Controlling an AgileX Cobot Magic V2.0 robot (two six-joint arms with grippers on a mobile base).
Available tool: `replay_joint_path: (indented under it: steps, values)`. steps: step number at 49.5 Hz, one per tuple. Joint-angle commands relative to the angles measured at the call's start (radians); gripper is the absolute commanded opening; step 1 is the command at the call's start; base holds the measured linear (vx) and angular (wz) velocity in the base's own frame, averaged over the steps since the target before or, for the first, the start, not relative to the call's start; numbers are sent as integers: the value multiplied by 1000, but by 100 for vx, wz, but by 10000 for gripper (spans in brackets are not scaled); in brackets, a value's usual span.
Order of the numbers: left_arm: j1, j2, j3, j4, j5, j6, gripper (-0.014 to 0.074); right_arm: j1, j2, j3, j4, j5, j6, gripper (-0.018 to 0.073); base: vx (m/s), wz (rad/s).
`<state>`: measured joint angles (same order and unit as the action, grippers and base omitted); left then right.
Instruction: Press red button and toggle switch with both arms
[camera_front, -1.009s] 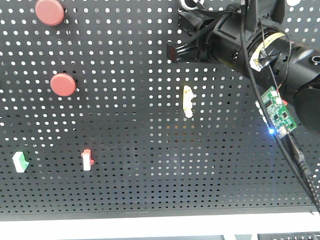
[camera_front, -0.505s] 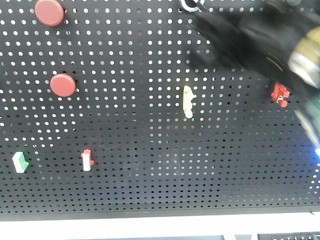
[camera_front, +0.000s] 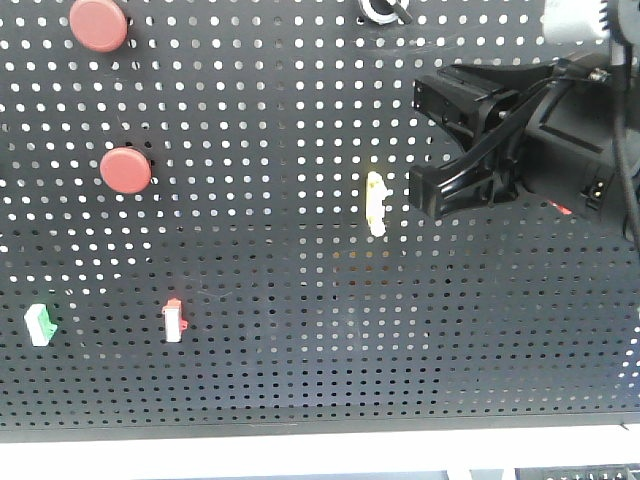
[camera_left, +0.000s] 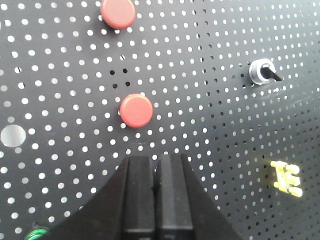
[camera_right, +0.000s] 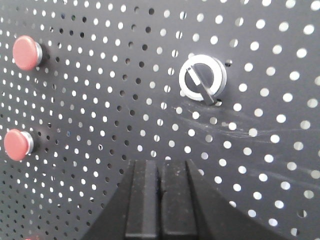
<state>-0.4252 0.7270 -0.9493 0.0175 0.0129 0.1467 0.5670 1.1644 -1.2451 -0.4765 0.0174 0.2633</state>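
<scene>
Across the black pegboard (camera_front: 300, 330), the red button (camera_front: 99, 22) sits top left and the toggle switch (camera_right: 202, 80) top centre, the latter already reached, while the left gripper (camera_left: 156, 195) and right gripper (camera_right: 160, 200), each with fingers pressed together, hover short of them, so both steps look done.

Spreading across the whole view as a black pegboard (camera_front: 300, 380), punched with small holes all over and meeting a white strip (camera_front: 300, 445) along the bottom edge. Carrying the red button (camera_front: 100, 24) at the upper left, with a smaller red button (camera_front: 126, 170) sitting below it, well apart. Holding a toggle switch (camera_right: 202, 80), silver-ringed with a black lever, at the top middle. Bearing a pale yellow clip (camera_front: 376, 203) near the centre. Carrying a green-and-white switch (camera_front: 40, 324) and a red-and-white switch (camera_front: 174, 321) low on the left, level with each other but apart. Showing only a sliver of a red part (camera_front: 560, 207) at the right.
</scene>
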Motion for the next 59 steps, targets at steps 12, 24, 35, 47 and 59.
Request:
replay_joint_path:
  steps: [12, 24, 35, 47, 59]
  values:
    - [-6, 2, -23, -5, -84, 0, 1, -3, -24, -28, -13, -71, -2, 0, 0, 0]
    - [118, -158, 183, -6, -69, -8, 2, -3, -24, -28, -13, -71, -2, 0, 0, 0]
    - [338, -440, 615, -5, -81, -7, 2, -3, -24, -28, -13, -71, -2, 0, 0, 0]
    - [420, -668, 948, -6, -85, -7, 2, -3, -24, -28, -13, -71, -2, 0, 0, 0]
    - [420, -754, 1011, -17, -25, -5, 2, -3, -24, -28, -13, -73, -2, 0, 0, 0]
